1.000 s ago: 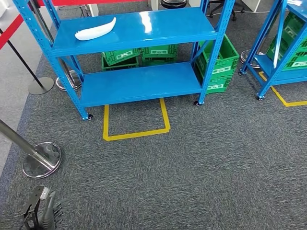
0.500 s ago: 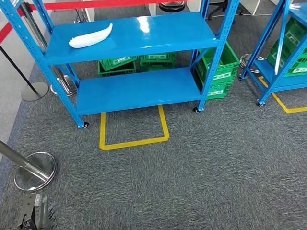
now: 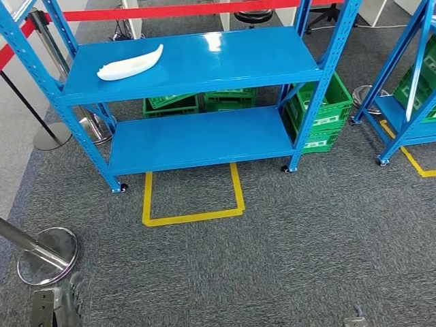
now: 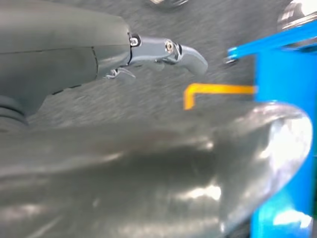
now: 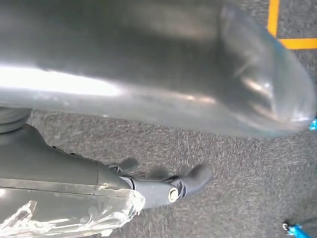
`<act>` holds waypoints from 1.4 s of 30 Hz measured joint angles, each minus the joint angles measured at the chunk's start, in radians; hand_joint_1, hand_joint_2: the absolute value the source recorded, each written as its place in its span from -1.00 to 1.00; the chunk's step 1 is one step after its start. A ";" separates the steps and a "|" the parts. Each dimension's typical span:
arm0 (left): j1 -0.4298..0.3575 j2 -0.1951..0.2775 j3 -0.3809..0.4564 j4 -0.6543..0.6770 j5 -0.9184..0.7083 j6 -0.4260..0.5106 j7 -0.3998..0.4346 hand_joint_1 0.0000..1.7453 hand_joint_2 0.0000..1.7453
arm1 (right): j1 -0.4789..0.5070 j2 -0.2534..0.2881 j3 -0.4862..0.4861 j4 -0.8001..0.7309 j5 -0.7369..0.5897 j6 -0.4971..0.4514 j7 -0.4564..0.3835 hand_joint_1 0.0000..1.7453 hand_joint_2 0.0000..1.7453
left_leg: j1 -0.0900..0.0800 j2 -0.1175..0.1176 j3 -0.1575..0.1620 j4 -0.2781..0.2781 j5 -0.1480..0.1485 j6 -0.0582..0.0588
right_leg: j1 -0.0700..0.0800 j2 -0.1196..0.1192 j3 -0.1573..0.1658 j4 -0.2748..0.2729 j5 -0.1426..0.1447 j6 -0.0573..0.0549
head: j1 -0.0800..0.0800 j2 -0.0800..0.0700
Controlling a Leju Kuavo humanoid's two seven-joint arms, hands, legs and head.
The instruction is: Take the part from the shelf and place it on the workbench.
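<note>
Closing on the blue shelf [image 3: 195,61], which is framed nearer and more squarely than a second ago, the white part [image 3: 131,63] is seen untouched on its top level; the left robot hand [image 4: 164,52] hangs empty, fingers loosely extended, and the right robot hand [image 5: 176,188] likewise.

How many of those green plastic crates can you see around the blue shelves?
At least 5. Two green crates sit behind the lower shelf, one left, one right. Two are stacked at the rack's right end, upper, lower. One shows at the far right edge. More may be hidden.
</note>
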 joint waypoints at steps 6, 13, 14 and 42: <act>-0.064 -0.135 0.229 0.052 -0.263 -0.155 -0.027 -1.00 -1.00 | 0.014 0.101 -0.207 -0.062 0.185 0.066 0.011 -1.00 -1.00 | 0.000 0.006 -0.169 0.245 -0.050 -0.025 | -0.006 0.002 0.075 -0.039 -0.023 -0.023 | -0.014 0.000; -0.093 -0.264 0.443 0.082 -0.375 -0.277 -0.024 -1.00 -1.00 | 0.046 0.171 -0.313 -0.101 0.277 0.103 0.034 -1.00 -1.00 | -0.024 0.080 -0.202 0.040 0.116 0.019 | 0.004 -0.033 0.189 -0.062 -0.114 -0.012 | -0.016 0.000; -0.098 -0.273 0.459 0.086 -0.381 -0.283 -0.025 -1.00 -1.00 | 0.049 0.175 -0.319 -0.104 0.281 0.104 0.037 -1.00 -1.00 | -0.028 0.088 -0.201 0.028 0.116 0.021 | 0.006 -0.040 0.202 -0.067 -0.126 -0.009 | -0.015 0.000; -0.160 -0.368 0.631 0.124 -0.461 -0.342 -0.044 -1.00 -1.00 | 0.058 0.228 -0.387 -0.137 0.323 0.095 0.026 -1.00 -1.00 | -0.002 0.008 -0.257 0.224 0.010 -0.010 | -0.010 -0.005 0.168 -0.048 -0.096 -0.016 | -0.015 0.000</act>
